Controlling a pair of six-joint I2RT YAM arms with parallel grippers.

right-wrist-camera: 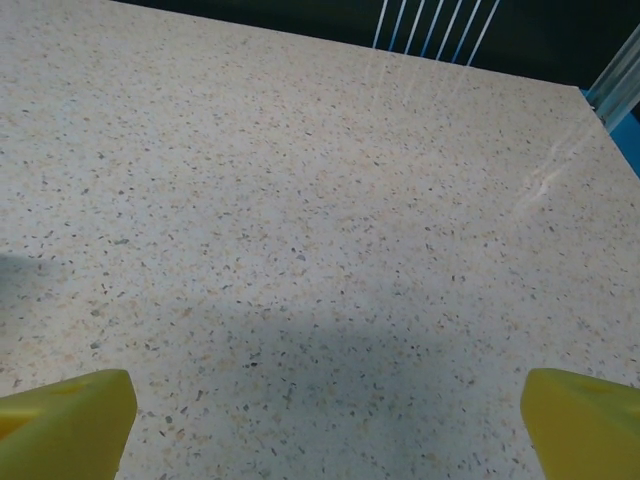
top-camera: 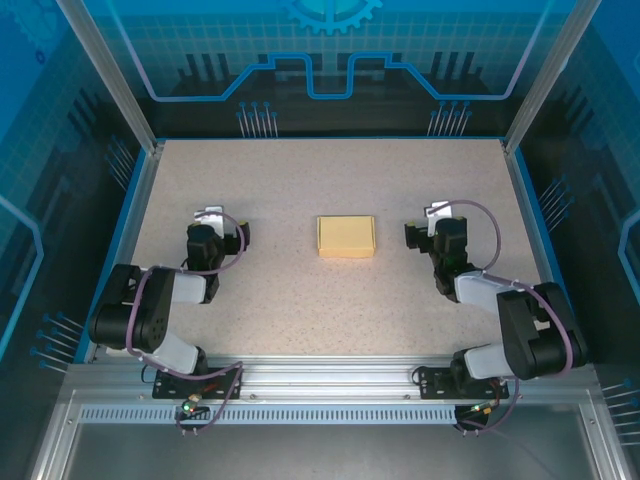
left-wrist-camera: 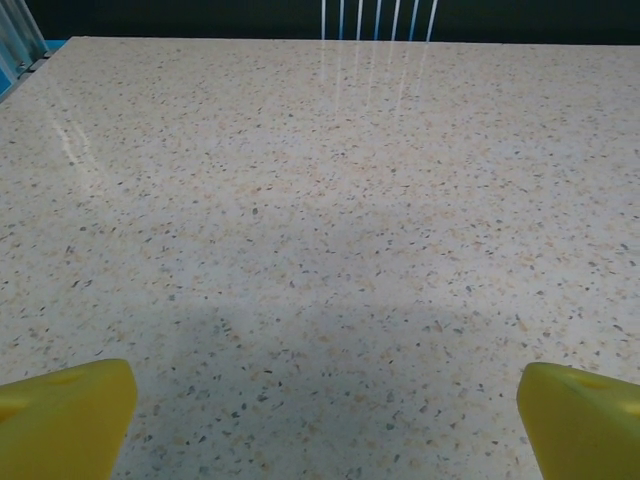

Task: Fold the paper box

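Observation:
The paper box (top-camera: 346,237) is a small pale yellow flat rectangle lying on the speckled table at the centre of the top view. My left gripper (top-camera: 212,222) rests well to its left and my right gripper (top-camera: 436,218) well to its right, both apart from it. In the left wrist view the yellow fingertips (left-wrist-camera: 65,415) stand wide apart at the bottom corners with bare table between them. Over in the right wrist view the yellow fingertips (right-wrist-camera: 62,420) are spread just as wide over bare table. Both grippers are open and hold nothing.
The speckled table (top-camera: 330,310) is bounded by a blue rim and dark walls on the left, right and back. Aluminium posts (top-camera: 110,75) rise at the back corners. The arm bases sit on a metal rail (top-camera: 330,385) at the near edge.

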